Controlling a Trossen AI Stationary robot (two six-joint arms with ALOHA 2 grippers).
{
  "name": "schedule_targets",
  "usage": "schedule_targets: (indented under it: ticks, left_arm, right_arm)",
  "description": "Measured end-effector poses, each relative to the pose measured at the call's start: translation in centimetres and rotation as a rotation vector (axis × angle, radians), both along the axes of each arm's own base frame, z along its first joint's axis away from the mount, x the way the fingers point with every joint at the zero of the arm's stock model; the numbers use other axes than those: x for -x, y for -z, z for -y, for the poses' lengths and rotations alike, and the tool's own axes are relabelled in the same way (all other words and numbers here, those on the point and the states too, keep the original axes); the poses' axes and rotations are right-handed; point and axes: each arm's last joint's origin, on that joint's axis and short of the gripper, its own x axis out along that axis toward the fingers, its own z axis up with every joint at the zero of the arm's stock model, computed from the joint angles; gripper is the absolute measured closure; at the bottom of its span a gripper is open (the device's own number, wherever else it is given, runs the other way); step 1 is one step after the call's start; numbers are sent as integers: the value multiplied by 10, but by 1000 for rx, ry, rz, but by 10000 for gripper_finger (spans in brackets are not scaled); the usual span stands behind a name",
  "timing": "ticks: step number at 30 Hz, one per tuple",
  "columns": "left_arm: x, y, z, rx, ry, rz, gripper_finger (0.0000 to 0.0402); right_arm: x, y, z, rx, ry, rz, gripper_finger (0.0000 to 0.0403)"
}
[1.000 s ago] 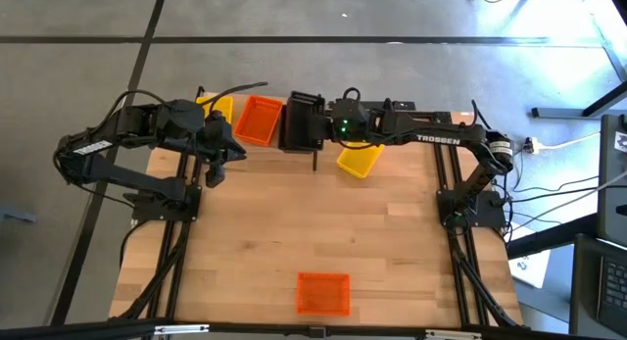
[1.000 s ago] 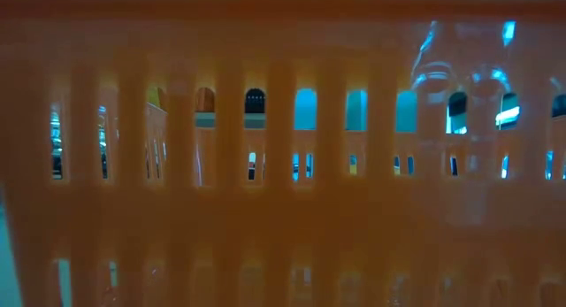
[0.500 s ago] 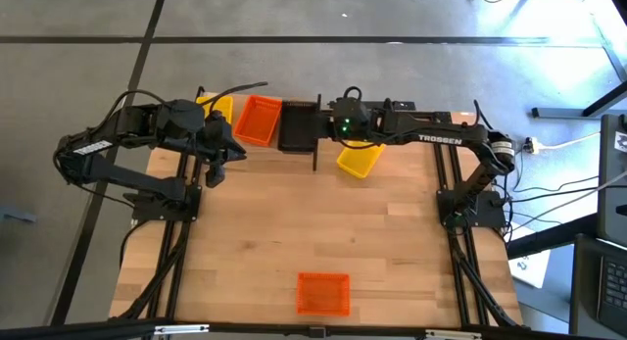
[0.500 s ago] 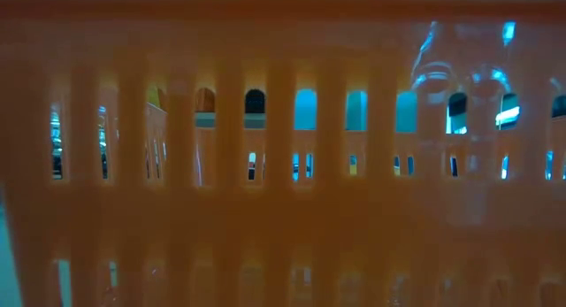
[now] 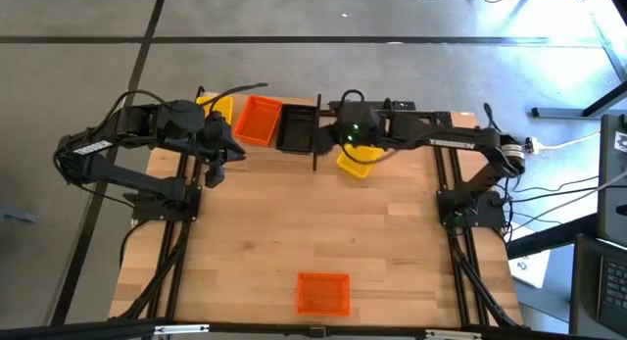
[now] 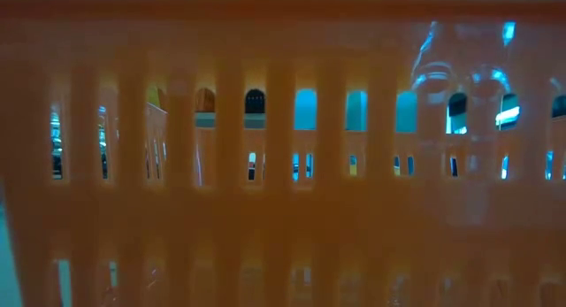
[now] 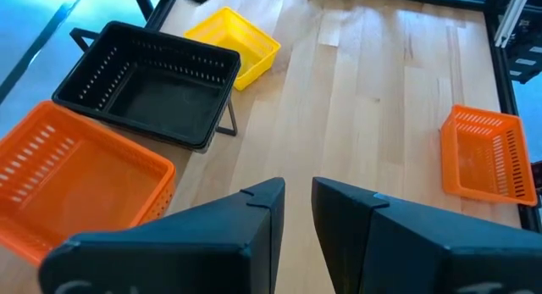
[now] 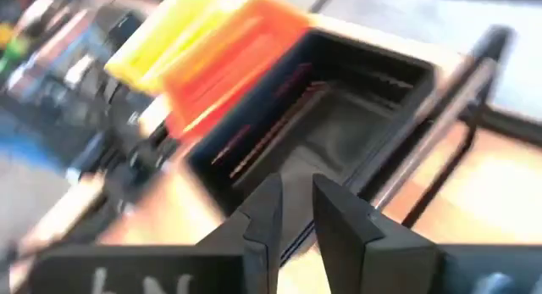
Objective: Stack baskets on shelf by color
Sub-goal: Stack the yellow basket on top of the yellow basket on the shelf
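Observation:
On the shelf (image 5: pixel 314 156) at the table's far edge, a yellow basket (image 5: pixel 217 107), an orange basket (image 5: pixel 258 121) and a black basket (image 5: pixel 296 128) sit side by side. The black one (image 7: pixel 148 86) lies flat on the shelf base. My right gripper (image 5: pixel 331 132) hovers just right of it, fingers part open, touching nothing. Another yellow basket (image 5: pixel 358 162) rests on the table partly under the right arm. A lone orange basket (image 5: pixel 322 293) stands at the near edge. My left gripper (image 5: pixel 217 169) waits part open left of the shelf.
The near orange basket's slotted wall (image 6: pixel 283 165) fills the whole low view. Thin black shelf posts (image 8: pixel 440 116) stand beside the black basket. Bare wood (image 5: pixel 323 222) stretches between the shelf and the near orange basket. Both arm bases stand at the table's side edges.
My right gripper lowered the black basket from a tilted hold onto the shelf beside the orange one, where it now lies flat. The gripper has let go and risen slightly. The left arm has kept still.

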Motion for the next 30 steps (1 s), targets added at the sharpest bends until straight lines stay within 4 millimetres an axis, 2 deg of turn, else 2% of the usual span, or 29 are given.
schedule_targets:
  ticks: [5,8,10,13,16,20,24,27,30]
  left_arm:
    - [0,0,0,15,-11,4,347]
    - [0,0,0,40,-30,9,347]
    - [0,0,0,42,-32,10,347]
    - [0,0,0,54,-40,16,347]
    - [0,-1,0,73,-55,21,347]
    - [0,-1,0,82,-61,24,347]
    - [-1,-1,0,98,-73,36,347]
    - [-1,-1,0,98,-73,36,347]
    - [-1,-1,0,98,-74,36,347]
  right_arm:
    - [21,-29,-27,203,-209,-37,338]
    - [41,-41,-45,320,-419,-107,338]
    - [53,-43,-56,309,-521,-152,338]
    - [70,-42,-67,201,-579,-214,338]
    - [83,-35,-79,141,-695,-332,338]
    - [94,-22,-97,152,-864,-510,338]
    - [94,-6,-95,188,-801,-670,338]
    - [89,8,-89,203,-767,-691,338]
    - [83,32,-81,203,-755,-716,338]
